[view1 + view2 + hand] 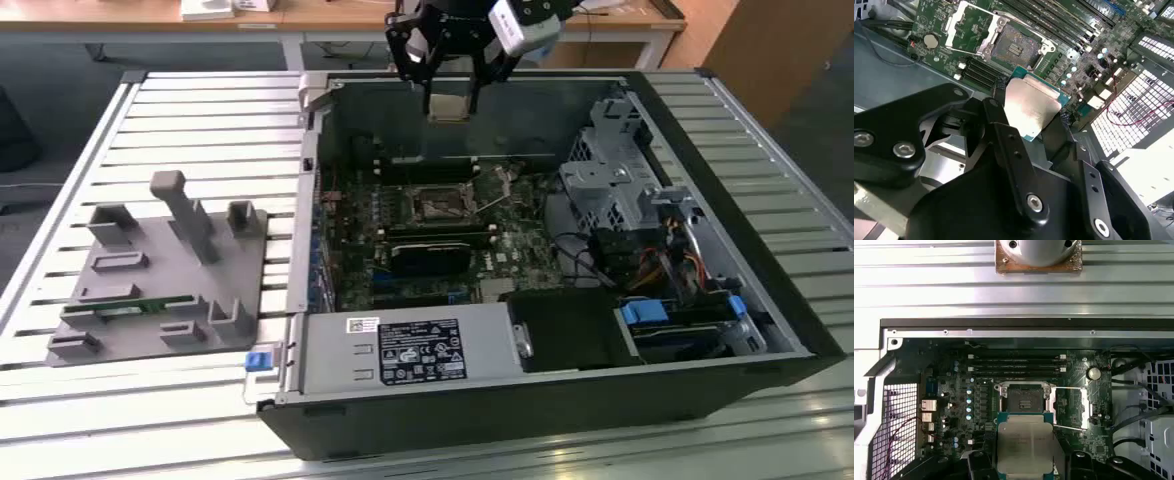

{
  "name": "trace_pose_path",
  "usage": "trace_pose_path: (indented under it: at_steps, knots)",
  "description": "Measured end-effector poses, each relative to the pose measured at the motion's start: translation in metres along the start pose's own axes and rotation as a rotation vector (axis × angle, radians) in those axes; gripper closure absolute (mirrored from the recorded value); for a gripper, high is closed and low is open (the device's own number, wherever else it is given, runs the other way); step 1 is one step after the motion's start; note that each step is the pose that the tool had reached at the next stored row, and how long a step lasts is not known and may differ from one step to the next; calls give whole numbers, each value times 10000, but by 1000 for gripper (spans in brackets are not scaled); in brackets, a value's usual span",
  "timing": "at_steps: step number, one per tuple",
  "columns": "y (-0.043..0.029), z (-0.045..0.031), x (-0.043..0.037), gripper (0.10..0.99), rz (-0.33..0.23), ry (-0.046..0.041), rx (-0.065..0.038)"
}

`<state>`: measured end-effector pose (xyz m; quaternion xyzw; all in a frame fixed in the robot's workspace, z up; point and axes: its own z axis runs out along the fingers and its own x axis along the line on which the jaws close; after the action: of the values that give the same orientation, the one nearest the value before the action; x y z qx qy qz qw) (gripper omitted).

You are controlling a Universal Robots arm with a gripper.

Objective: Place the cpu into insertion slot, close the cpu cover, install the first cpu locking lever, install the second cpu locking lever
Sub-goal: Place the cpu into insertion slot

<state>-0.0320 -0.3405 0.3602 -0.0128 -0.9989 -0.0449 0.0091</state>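
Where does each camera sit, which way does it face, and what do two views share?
Exterior view: off the arm, looking down into the open computer case; the gripper holds the cpu above it.
First wrist view: on the arm, facing down at the empty socket; fingers show.
Second wrist view: on the arm, slanting past the fingers.
Shared: both wrist views show cpu and socket.

**Black links, silver screws**

Your gripper [1029, 107] is matte black: broad rounded link plates [909, 117] pinned with silver socket-head screws [1035, 202], tapering to slim fingers [995, 107]. A white-and-grey housing [514, 24] sits on its side toward the exterior view's right.
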Motion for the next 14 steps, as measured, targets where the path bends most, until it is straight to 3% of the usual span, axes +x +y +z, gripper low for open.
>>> trace_pose_path:
  at_steps: [8,14]
  knots:
    - [0,0,0,549,114,-11,9]
    - [0,5,0,549,1035,-93,25]
